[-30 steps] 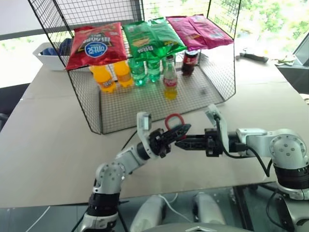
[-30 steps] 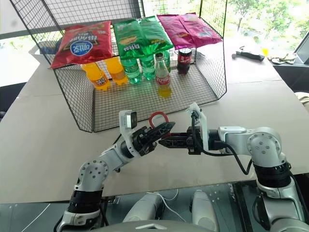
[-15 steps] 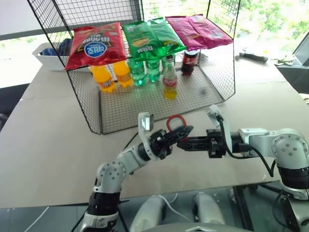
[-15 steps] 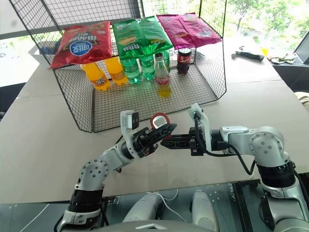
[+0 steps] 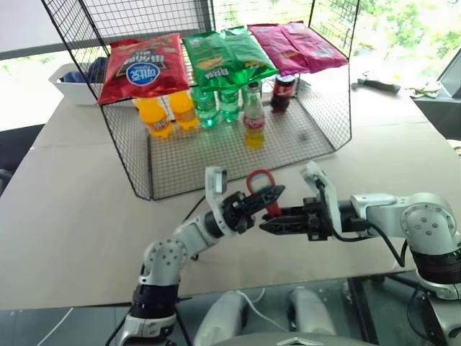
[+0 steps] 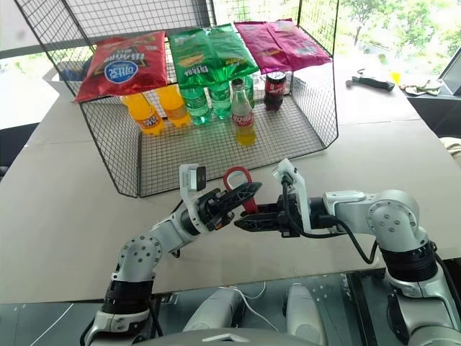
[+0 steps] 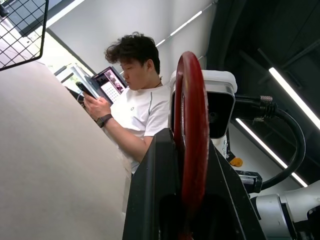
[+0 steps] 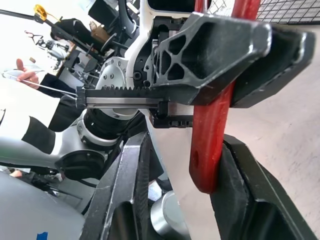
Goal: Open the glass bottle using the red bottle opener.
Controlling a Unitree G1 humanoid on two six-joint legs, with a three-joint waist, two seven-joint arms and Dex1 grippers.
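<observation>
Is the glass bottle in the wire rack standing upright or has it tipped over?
Upright. The glass bottle stands on the wire rack floor, neck pointing up, beside the green bottles, yellow-orange liquid low inside.

I read no text for certain; the red chip bag [image 5: 142,66] bears a blue round logo; its letters stay unclear to me; bottle labels too small

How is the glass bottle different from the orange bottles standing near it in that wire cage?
The glass bottle is clear with a red label band and yellow liquid only near its base; the orange bottles are orange all over. The glass bottle is slimmer with a long narrow neck; the orange bottles look stubbier. Both stand upright on the wire shelf under the snack bags.
</observation>
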